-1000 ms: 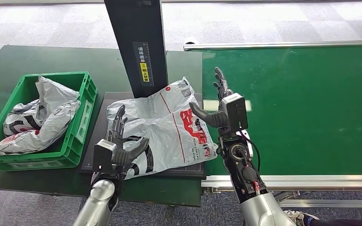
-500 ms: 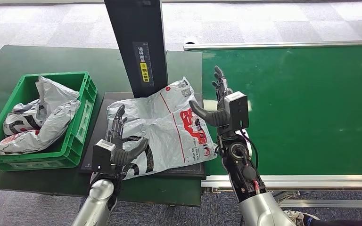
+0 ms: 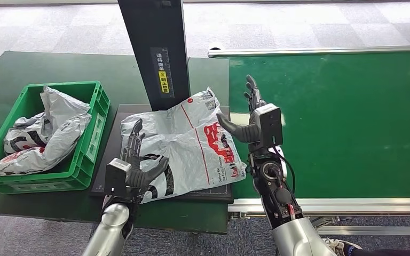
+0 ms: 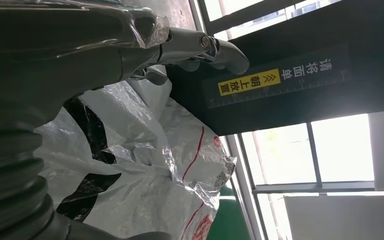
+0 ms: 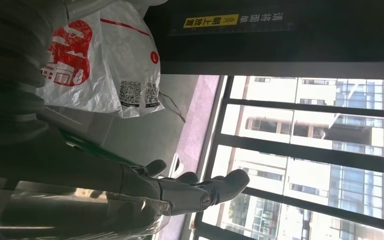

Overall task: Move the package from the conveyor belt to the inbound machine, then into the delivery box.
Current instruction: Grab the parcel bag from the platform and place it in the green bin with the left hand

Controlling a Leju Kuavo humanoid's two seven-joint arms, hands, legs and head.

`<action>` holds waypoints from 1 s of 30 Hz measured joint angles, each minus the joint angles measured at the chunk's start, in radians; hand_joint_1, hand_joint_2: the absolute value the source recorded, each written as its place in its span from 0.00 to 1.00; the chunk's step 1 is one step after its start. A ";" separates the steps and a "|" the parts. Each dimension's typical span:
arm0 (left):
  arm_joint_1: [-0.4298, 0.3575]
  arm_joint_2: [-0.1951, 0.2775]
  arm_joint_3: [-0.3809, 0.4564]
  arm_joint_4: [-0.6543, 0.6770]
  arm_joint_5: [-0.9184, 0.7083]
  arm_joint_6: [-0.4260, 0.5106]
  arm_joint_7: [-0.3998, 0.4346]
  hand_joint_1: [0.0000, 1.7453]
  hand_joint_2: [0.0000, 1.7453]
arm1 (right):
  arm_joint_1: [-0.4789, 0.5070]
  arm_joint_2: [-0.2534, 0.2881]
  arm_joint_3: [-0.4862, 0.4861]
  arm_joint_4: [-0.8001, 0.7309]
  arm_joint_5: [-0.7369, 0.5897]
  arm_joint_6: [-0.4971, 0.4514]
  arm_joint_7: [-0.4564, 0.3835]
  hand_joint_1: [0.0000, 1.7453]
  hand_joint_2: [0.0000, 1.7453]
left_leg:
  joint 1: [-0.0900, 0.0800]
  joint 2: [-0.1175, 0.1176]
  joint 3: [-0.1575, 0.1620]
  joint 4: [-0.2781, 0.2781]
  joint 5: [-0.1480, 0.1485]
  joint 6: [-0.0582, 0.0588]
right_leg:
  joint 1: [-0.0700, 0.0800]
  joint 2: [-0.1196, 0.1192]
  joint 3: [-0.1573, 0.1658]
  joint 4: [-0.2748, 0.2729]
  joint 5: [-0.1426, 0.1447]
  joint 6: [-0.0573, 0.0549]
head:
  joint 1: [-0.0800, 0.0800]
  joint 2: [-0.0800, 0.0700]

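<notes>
Lying flat on the black platform of the inbound machine, the crumpled white plastic package with red print sat between the two hands, so the scanning step looked in hand. The left hand rested at its near corner with fingers spread and thumb over the edge, clasping nothing; the right hand stood released just beside its right edge. Next, the left fingers would need to clench on the bag and carry it to the green plastic crate beyond them.
</notes>
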 joint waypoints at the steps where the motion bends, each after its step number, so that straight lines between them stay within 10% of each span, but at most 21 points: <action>1: 0.001 -0.001 0.000 0.000 -0.001 0.000 0.000 0.00 1.00 | 0.004 -0.001 0.000 -0.003 0.001 -0.001 0.002 0.00 1.00 | 0.000 0.000 0.000 0.000 0.000 0.000 | 0.000 0.000 0.000 0.000 0.000 0.000 | 0.000 0.000; 30: 0.020 -0.030 -0.016 -0.007 0.006 0.007 0.020 0.00 1.00 | 0.037 -0.033 -0.022 -0.099 0.046 -0.032 0.042 0.00 1.00 | 0.000 0.000 0.000 0.000 0.000 0.000 | 0.000 0.000 0.000 0.000 0.000 0.000 | 0.000 0.000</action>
